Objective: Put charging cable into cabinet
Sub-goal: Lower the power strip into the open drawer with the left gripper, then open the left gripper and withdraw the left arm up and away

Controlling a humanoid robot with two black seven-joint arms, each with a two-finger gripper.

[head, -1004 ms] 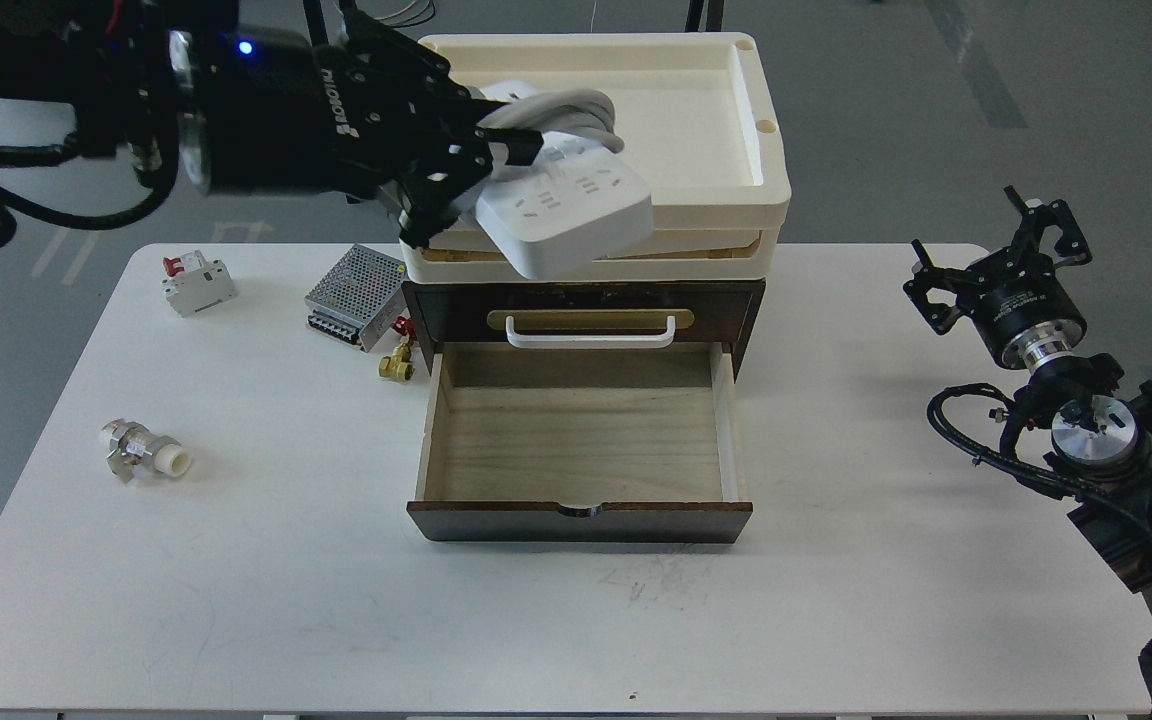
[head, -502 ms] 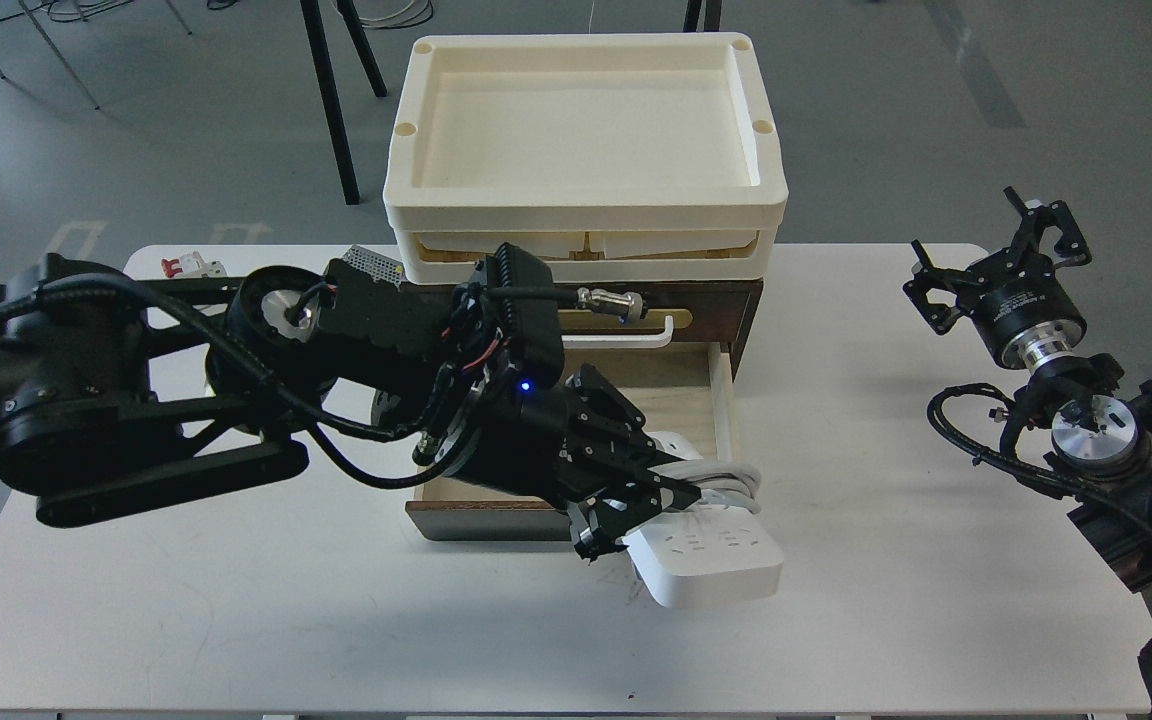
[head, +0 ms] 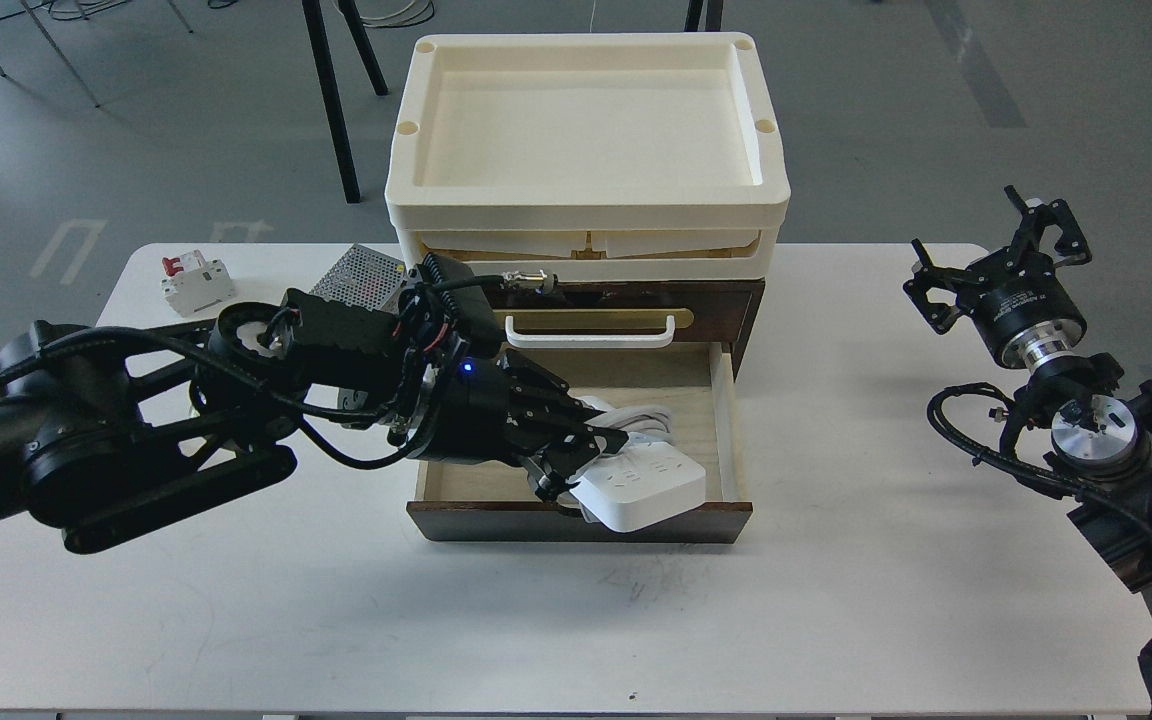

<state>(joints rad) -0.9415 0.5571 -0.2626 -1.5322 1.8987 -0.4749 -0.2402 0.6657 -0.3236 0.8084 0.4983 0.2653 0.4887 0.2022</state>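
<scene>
Left gripper (head: 576, 462): black fingers pinch the charging cable (head: 641, 486) at its middle, where the round white cord is looped. The strip itself is a flat, glossy white rectangle with rounded corners, socket face up, tilted. It sits over the front right part of the open drawer of the cabinet (head: 726, 300), its near end over the dark front panel; contact with the drawer floor cannot be told.

Cabinet: dark brown wood, pale bare-wood drawer interior, white bar handle (head: 590, 333) on a brass plate. Cream plastic trays (head: 586, 215), matte, rounded rims, stacked on top.

Right gripper (head: 996, 245): off the counter's right edge, fingers spread, nothing between them.

On the smooth white counter (head: 836, 560), back left: perforated silver metal box (head: 361, 272); small white breaker with red switch (head: 195, 281).
</scene>
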